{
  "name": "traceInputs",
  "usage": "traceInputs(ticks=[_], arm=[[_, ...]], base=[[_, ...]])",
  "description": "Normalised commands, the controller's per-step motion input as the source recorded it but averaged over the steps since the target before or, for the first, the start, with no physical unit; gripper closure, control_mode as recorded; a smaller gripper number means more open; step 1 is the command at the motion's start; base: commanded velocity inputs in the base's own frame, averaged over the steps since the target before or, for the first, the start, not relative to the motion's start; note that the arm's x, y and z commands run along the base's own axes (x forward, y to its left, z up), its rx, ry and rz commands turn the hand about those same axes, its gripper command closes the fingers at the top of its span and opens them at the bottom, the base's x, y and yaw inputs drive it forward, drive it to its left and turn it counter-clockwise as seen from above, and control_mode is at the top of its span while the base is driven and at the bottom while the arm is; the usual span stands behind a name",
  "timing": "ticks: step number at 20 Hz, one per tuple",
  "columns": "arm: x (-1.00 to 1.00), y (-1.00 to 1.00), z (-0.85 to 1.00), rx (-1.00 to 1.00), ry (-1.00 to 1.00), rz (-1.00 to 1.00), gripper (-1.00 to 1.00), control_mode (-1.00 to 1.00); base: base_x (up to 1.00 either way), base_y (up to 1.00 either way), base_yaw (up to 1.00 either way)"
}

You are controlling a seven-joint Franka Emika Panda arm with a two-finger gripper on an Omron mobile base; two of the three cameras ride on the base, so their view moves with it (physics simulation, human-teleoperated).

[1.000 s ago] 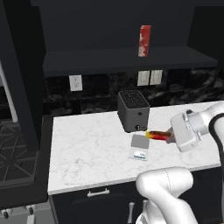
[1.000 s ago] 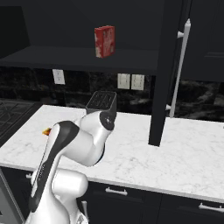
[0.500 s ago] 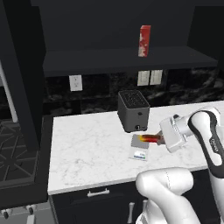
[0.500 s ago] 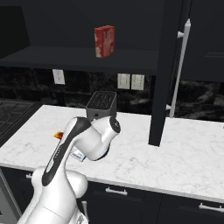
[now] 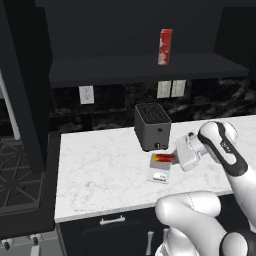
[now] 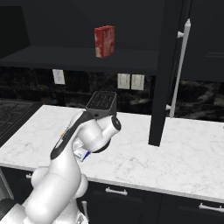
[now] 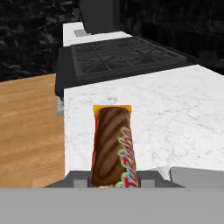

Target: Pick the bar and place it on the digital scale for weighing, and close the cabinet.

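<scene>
**A:** What has changed over the last second?

**B:** The arm has swung the gripper (image 5: 172, 159) in from the right side of the counter (image 5: 100, 175) toward the toaster (image 5: 152, 126). A second ago the bar (image 5: 161, 159) hung just right of the digital scale (image 5: 160, 170); now it sits over the scale's plate, close in front of the toaster.

**A:** So the carry is nearly finished?

**B:** I judge so. What remains for this step looks like lowering and letting go. Whether the bar already touches the plate, I cannot tell.

**A:** And the claw?

**B:** Clamped on the bar. In the hand view the bar (image 7: 113, 146) sticks straight out from between the two dark tips, its yellow end pointing away across the counter toward the stove (image 7: 122, 54).

**A:** The cabinet?

**B:** Not closed. In the right base view the cabinet (image 6: 168, 70) door stands swung out over the middle of the counter, its silver handle (image 6: 179, 70) facing right. The red-and-white box (image 6: 105, 41) stands on the open shelf.
</scene>
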Motion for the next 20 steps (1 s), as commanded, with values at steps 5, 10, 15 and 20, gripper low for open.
traceInputs(ticks=[5,10,15,20], arm=[[0.37,-0.05,-0.41,0.00,0.01,0.00,1.00,-1.00],[0.29,-0.04,-0.43,0.00,0.02,0.00,1.00,-1.00],[0.32,-0.01,-0.32,0.00,0.01,0.00,1.00,-1.00],[0.31,-0.09,-0.17,0.00,0.00,0.00,1.00,-1.00]], base=[[0.00,0.00,0.00],[0.00,0.00,0.00],[0.00,0.00,0.00],[0.00,0.00,0.00]])
